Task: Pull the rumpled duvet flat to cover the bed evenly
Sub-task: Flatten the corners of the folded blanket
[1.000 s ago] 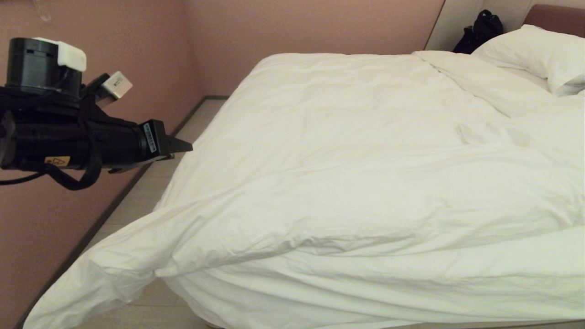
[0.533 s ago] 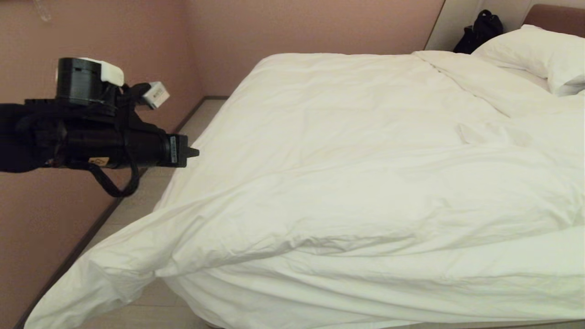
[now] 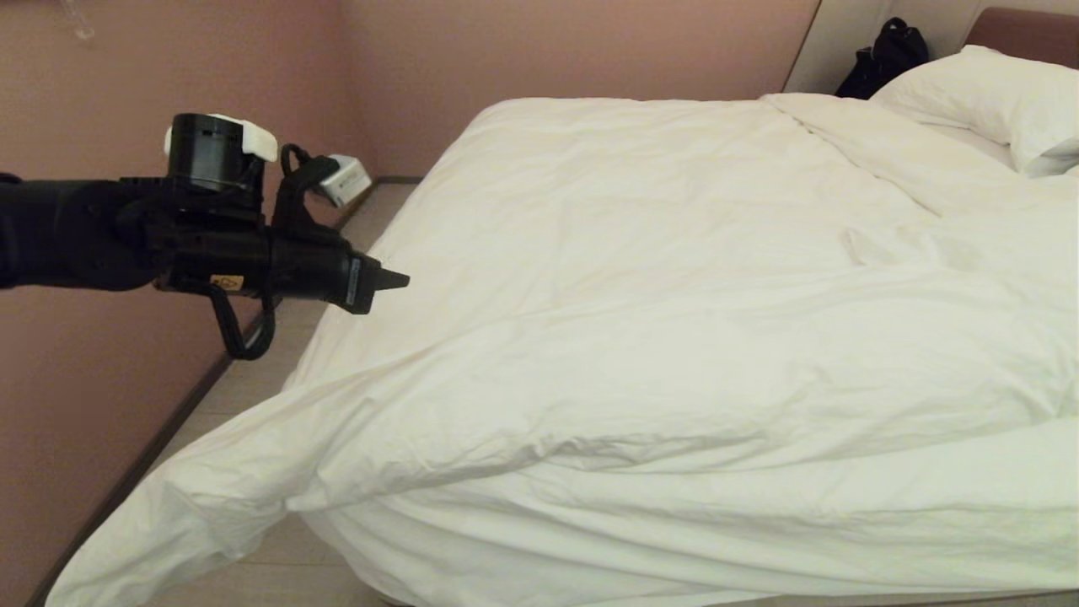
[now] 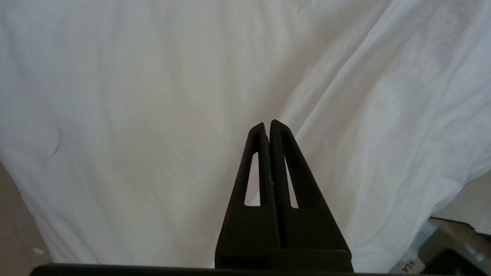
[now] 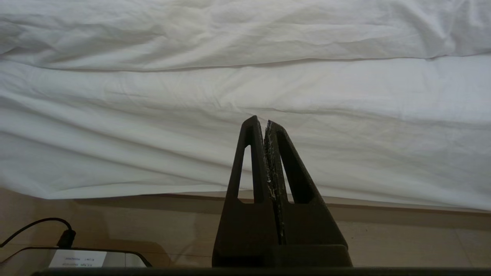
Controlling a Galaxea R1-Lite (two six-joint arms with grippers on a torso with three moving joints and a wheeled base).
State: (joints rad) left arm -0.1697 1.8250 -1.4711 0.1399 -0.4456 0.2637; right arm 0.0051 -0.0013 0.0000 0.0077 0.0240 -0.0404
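Note:
The white duvet (image 3: 674,337) lies rumpled over the bed, with a thick fold running across its near part and one corner (image 3: 152,523) hanging onto the floor at the near left. My left gripper (image 3: 403,279) is shut and empty, reaching in from the left at the duvet's left edge, just above the cloth. In the left wrist view the shut left gripper (image 4: 267,124) points at the white duvet (image 4: 134,96). My right gripper (image 5: 264,122) is shut, parked low beside the bed, facing the duvet's hanging side (image 5: 153,126). The headboard (image 3: 1024,32) shows at the far right.
A white pillow (image 3: 995,101) lies at the head of the bed. A black bag (image 3: 881,55) sits behind it by the wall. A pink wall (image 3: 76,405) runs close along the left, leaving a narrow strip of floor (image 3: 278,337).
My left arm has reached rightward and a little lower toward the duvet's left edge, its wrist rolling, and its fingers have closed. The duvet has not moved.

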